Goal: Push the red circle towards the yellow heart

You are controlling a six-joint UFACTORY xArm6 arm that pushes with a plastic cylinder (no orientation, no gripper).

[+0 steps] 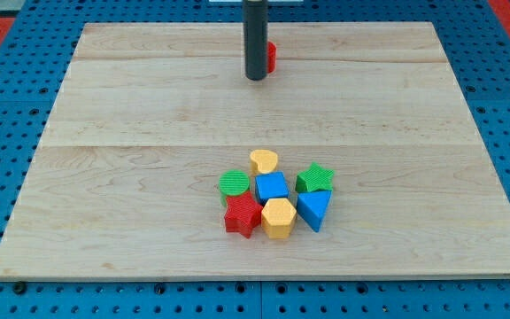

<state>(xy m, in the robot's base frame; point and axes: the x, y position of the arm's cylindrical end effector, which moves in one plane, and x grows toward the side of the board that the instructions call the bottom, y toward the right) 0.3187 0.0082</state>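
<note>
The red circle (271,57) sits near the view's top, mostly hidden behind my rod; only its right side shows. My tip (255,78) rests on the board just left of and below the red circle, touching or nearly touching it. The yellow heart (264,161) lies far below, near the board's middle bottom, at the top of a cluster of blocks.
The cluster holds a green circle (233,183), a blue cube (272,187), a green star (314,179), a red star (243,215), a yellow hexagon (279,218) and a blue triangle (314,209). The wooden board (131,133) lies on a blue pegboard.
</note>
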